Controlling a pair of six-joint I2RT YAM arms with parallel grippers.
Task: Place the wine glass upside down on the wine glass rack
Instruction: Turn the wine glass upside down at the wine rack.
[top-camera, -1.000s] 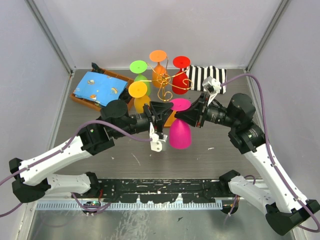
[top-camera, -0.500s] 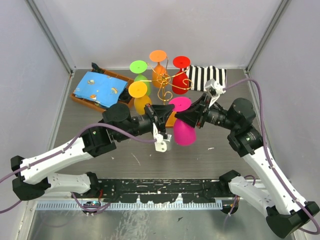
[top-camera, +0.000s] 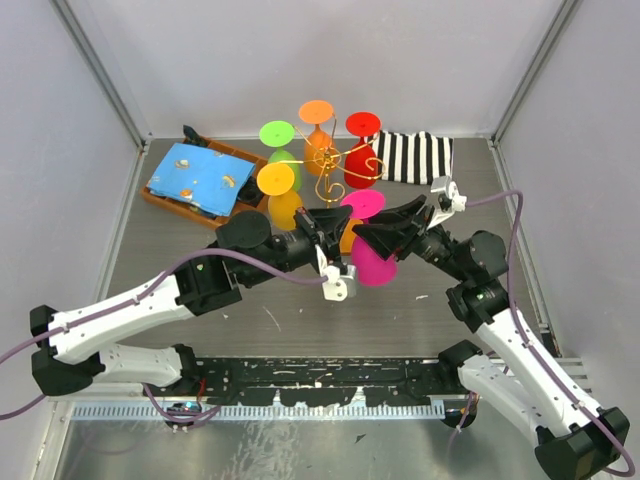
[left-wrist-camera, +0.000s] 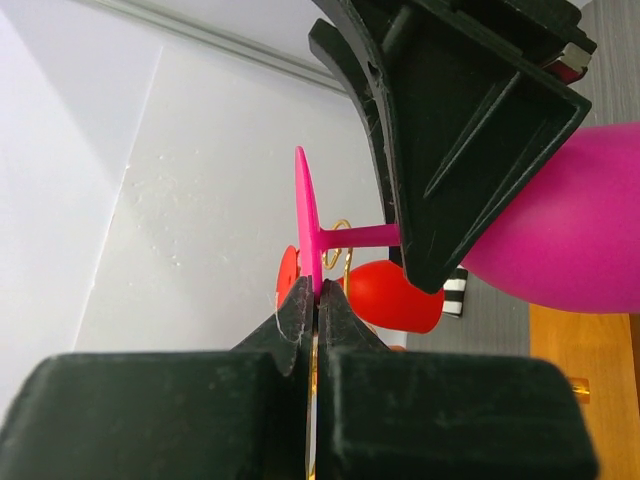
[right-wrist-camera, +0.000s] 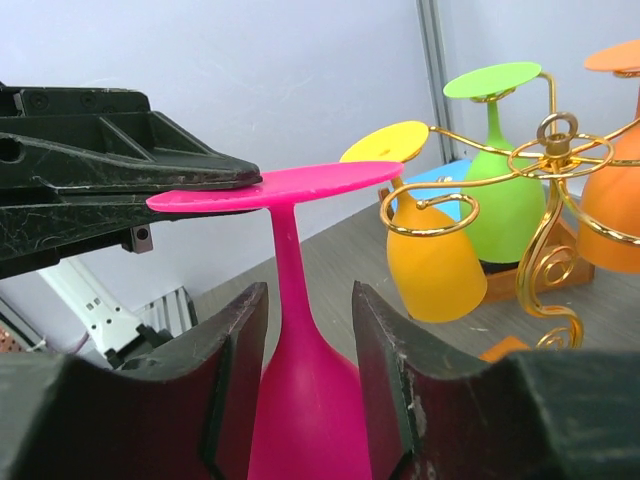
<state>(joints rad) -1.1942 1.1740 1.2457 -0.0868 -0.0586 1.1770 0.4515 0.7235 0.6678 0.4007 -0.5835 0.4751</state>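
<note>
A pink wine glass (top-camera: 372, 266) hangs upside down in mid-air, just in front of the gold wire wine glass rack (top-camera: 330, 168). My left gripper (top-camera: 338, 222) is shut on the rim of its flat foot (left-wrist-camera: 305, 225), and in the left wrist view the jaws pinch the thin disc edge-on. My right gripper (right-wrist-camera: 308, 296) is open. Its fingers (right-wrist-camera: 235, 350) stand on either side of the stem (right-wrist-camera: 289, 262), with a gap on both sides. The bowl (right-wrist-camera: 305, 410) fills the space below them.
The rack holds yellow (top-camera: 280, 195), green (top-camera: 278, 140), orange (top-camera: 318, 130) and red (top-camera: 362, 150) glasses upside down. A wooden tray with blue cloth (top-camera: 195, 178) sits at the back left. A striped cloth (top-camera: 415, 158) lies at the back right.
My left gripper has shut on the glass's foot. My right gripper has opened off the stem but has stayed almost in place. The glass has shifted slightly right.
</note>
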